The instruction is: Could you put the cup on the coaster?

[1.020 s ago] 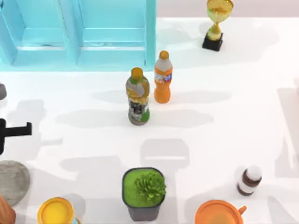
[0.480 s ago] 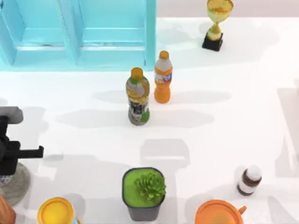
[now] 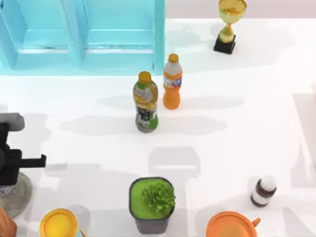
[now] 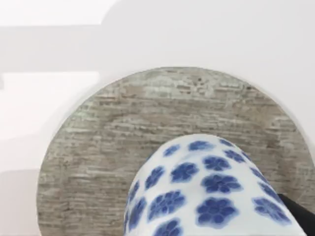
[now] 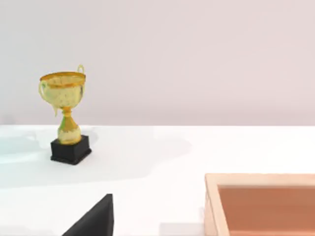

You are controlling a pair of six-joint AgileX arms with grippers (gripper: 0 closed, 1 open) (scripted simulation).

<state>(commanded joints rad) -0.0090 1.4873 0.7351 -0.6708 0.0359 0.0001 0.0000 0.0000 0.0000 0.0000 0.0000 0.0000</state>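
Observation:
The white cup [image 4: 211,191] with blue flowers is close in the left wrist view, over the round grey stone coaster [image 4: 147,142]. From above, the coaster [image 3: 19,197] lies at the table's left edge, near the front. My left gripper [image 3: 7,174] hangs over it, shut on the cup, of which a white and blue sliver [image 3: 4,190] shows under the arm. One dark finger [image 4: 301,216] touches the cup's side. Whether the cup's base touches the coaster is hidden. A dark part of my right gripper [image 5: 93,220] shows in its own wrist view.
A yellow lid [image 3: 59,223], a potted plant [image 3: 152,201] and an orange mug [image 3: 231,226] line the front edge. Two bottles [image 3: 146,103] [image 3: 172,83] stand mid-table and a small brown bottle [image 3: 263,191] at right. A blue cabinet [image 3: 84,34] and trophy [image 3: 228,24] stand behind.
My left arm came in from the left edge over the coaster, bringing the cup above it. In the last half second it has barely moved.

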